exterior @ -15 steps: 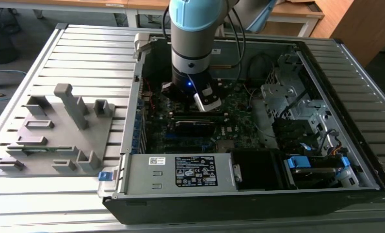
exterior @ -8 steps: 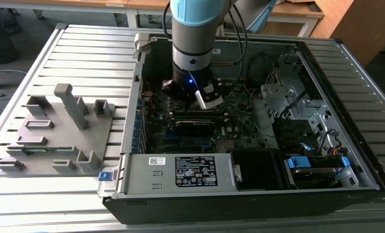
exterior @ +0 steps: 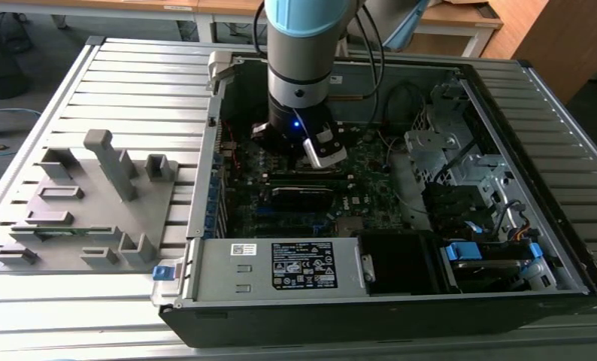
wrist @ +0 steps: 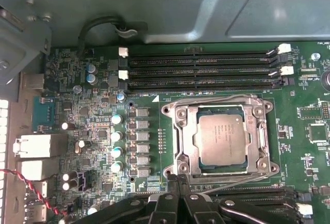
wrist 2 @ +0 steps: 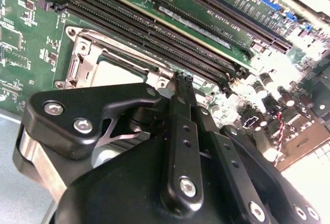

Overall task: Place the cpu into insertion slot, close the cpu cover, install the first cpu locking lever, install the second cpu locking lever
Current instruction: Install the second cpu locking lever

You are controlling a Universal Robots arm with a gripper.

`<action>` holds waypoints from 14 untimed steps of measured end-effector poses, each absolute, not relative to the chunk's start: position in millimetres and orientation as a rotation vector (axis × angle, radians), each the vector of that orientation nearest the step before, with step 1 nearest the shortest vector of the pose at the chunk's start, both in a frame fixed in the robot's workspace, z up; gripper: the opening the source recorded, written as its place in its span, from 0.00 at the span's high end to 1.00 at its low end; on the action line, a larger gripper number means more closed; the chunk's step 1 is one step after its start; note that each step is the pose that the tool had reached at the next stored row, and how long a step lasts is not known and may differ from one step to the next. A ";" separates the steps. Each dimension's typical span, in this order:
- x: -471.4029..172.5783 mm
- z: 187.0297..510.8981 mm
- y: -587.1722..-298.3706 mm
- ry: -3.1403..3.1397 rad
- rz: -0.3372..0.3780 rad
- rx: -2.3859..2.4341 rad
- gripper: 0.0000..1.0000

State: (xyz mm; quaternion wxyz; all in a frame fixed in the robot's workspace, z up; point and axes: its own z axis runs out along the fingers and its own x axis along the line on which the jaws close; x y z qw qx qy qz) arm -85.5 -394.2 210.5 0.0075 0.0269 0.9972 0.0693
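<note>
Closed, empty end effector [wrist: 178,180] hovers beside the insertion slot [wrist: 181,126] — cpu [wrist: 223,139] seated, cpu cover [wrist: 260,131] down.

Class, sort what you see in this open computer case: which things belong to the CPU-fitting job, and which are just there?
Belongs to the job:
- cpu, seated in the socket
- insertion slot
- cpu cover, down around the chip
- gripper, at the socket's edge

Just there:
- memory slots
- labelled silver box
- grey fixture tray
- red and black wire
</note>
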 end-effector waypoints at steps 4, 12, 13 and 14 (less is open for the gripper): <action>-85.5 210.4 -395.9 3.118 0.210 0.084 0.89; -85.5 207.8 -397.6 3.118 0.207 0.084 0.89; -85.5 207.5 -397.8 3.118 0.206 0.084 0.89; -85.5 207.0 -398.0 3.118 0.206 0.084 0.89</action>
